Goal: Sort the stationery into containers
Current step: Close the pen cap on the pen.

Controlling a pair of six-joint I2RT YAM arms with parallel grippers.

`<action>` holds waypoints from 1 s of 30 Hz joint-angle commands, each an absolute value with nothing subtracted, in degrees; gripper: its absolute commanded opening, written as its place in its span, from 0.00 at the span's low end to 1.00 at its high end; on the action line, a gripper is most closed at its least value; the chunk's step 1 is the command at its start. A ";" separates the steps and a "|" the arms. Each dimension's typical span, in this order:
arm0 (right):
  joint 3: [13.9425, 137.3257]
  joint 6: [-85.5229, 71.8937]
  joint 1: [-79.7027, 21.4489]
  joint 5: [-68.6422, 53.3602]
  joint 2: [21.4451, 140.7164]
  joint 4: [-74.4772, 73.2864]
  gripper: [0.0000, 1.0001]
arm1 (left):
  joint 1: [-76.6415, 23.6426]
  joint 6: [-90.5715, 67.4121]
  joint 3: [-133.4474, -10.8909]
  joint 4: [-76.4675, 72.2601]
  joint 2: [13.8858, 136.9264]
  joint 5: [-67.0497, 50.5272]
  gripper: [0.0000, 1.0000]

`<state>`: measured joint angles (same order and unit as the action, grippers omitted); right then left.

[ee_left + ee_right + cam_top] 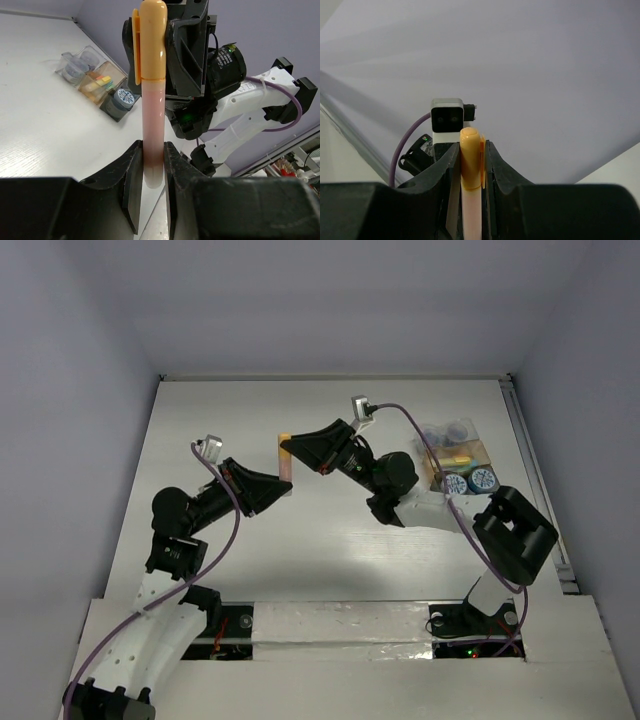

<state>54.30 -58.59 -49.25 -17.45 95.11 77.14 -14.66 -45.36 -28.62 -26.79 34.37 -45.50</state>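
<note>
Now | left claw (152, 152): clamps pen (152, 95) | right claw (471, 152): clamps same pen

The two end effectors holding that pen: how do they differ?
The left end effector clamps the pen at its pale pink barrel end; the right end effector clamps it at its orange cap. The left one reaches in from the left side, the right one from the right. Shared: both are shut on the same pen.
</note>
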 commanded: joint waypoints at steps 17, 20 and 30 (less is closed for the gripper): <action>43.16 -52.65 -54.32 -33.57 94.65 61.52 0.00 | -13.97 -41.57 -42.45 -29.79 36.65 -37.62 0.00; 40.70 -52.73 -55.37 -34.27 95.53 63.36 0.00 | -13.97 -41.92 -43.77 -30.58 37.00 -36.48 0.00; 33.32 -53.52 -57.12 -34.90 97.65 68.55 0.00 | -13.97 -39.73 -50.18 -29.00 39.28 -34.19 0.00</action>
